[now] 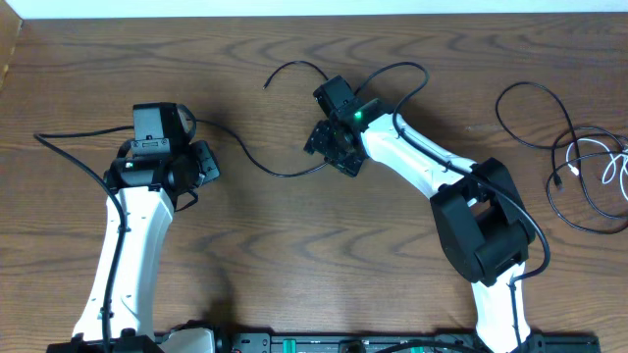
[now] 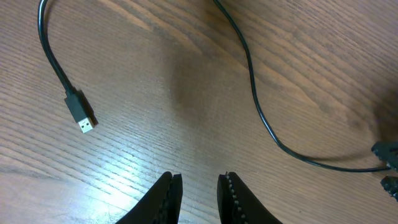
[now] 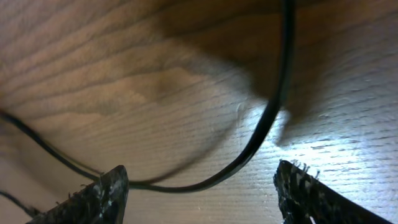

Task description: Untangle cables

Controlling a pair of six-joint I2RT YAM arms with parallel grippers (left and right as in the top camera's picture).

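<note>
Slack in a thin black rubber cable point(image 2: 253, 93) is trailing rightward over the brown wooden table point(image 1: 294, 275). The left gripper point(image 2: 199, 182), jaws barely parted and empty, is hovering short of a black USB plug point(image 2: 81, 116). The nearer right gripper point(image 3: 200, 185), jaws spread wide, is straddling the cable crosswise; whether it touches is hidden. Tangled black and white cords point(image 1: 584, 176) are lying far right.

A brown wood-grain table point(image 1: 294, 245) spreads beneath and all around the left gripper point(image 2: 199, 186) and the right gripper point(image 3: 202, 193). A bright glare patch point(image 3: 329, 134) lies on the wood just ahead of one right-gripper fingertip. Beyond both grippers a white strip point(image 1: 314, 8) borders the table's far edge, and behind them a black rail point(image 1: 324, 344) lines the near edge.
</note>
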